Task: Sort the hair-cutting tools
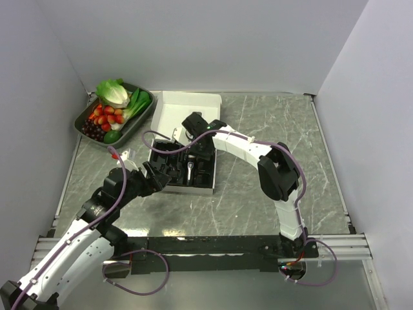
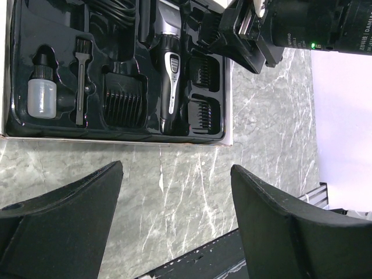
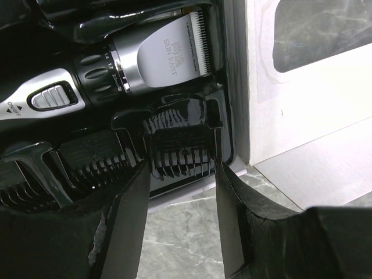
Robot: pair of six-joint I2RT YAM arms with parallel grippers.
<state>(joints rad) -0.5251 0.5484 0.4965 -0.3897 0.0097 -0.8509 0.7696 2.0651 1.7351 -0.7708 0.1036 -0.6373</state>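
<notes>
Left gripper [image 2: 174, 174]: jaws wide apart, nothing between them, raised over bare desk [image 1: 258, 206] just short of the tray [image 2: 58, 131].

Tray, black, moulded pockets. Seen in it: bottle [image 2: 42, 93], brush [image 2: 81, 81], clipper [image 2: 170, 75] lying lengthwise in the middle, and comb guards to either side of it.

Right gripper [image 3: 181, 171]: reached in from the right side, jaws part-way apart, tips flanking the end guard [image 3: 180, 139] in the pocket just beside the clipper's blade. Whether the pads press on the guard cannot be told.

White lid [image 3: 302, 116] stands against the tray beyond that pocket.

Step judged: handling of the end guard by the right gripper.

- The guard should be squeezed on its flat side walls, not on the teeth.
- It should be drawn straight out of the pocket, since blade and pocket wall sit close and a tilt may jam it.
- The tray may lift with the guard, so it could be steadied at its near rim by the left gripper.
</notes>
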